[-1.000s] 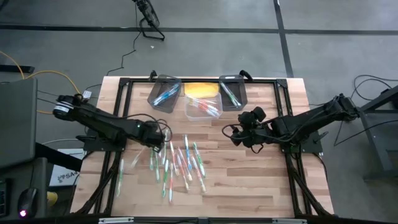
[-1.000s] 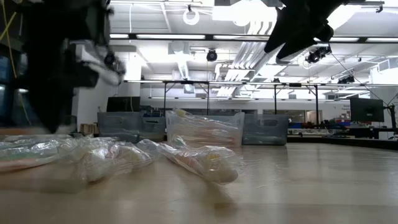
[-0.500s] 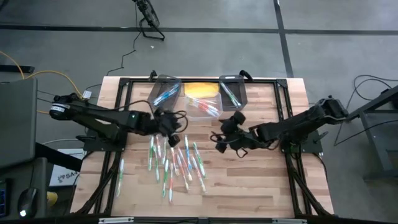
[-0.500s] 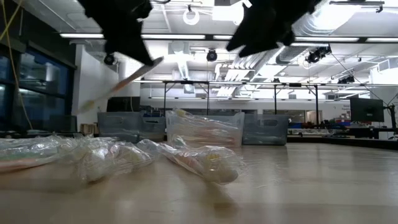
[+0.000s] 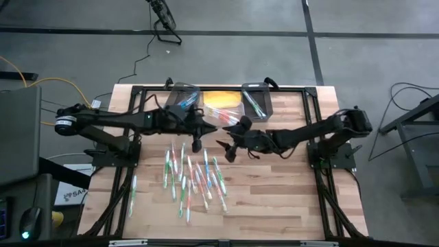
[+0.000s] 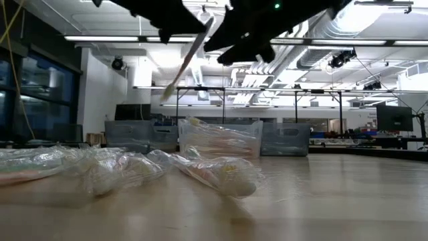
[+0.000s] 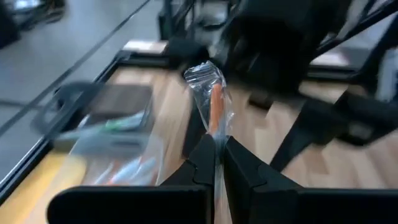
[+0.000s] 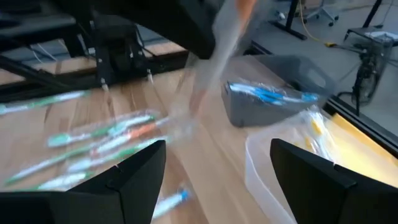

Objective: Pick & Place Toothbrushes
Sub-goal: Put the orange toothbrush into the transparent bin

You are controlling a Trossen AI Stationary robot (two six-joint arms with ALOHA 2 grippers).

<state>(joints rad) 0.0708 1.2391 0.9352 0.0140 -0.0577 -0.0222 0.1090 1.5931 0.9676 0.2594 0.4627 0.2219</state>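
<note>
- Left claw [image 7: 214, 163]: clenched on thin orange-handled toothbrush in clear wrapper [image 7: 213, 106], held above wooden worktop [image 5: 274, 185] near clear bins [image 5: 223, 118].
- Right claw [image 8: 214, 180]: released, nearby.
- Handling, judged: light, stiff, wrapper slippery; best gripped mid-handle.

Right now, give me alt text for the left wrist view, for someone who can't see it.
The left gripper is shut on an orange-handled wrapped toothbrush, held above the wooden table. Beyond it sits a dark bin holding green toothbrushes, with the right arm blurred close behind.
</note>
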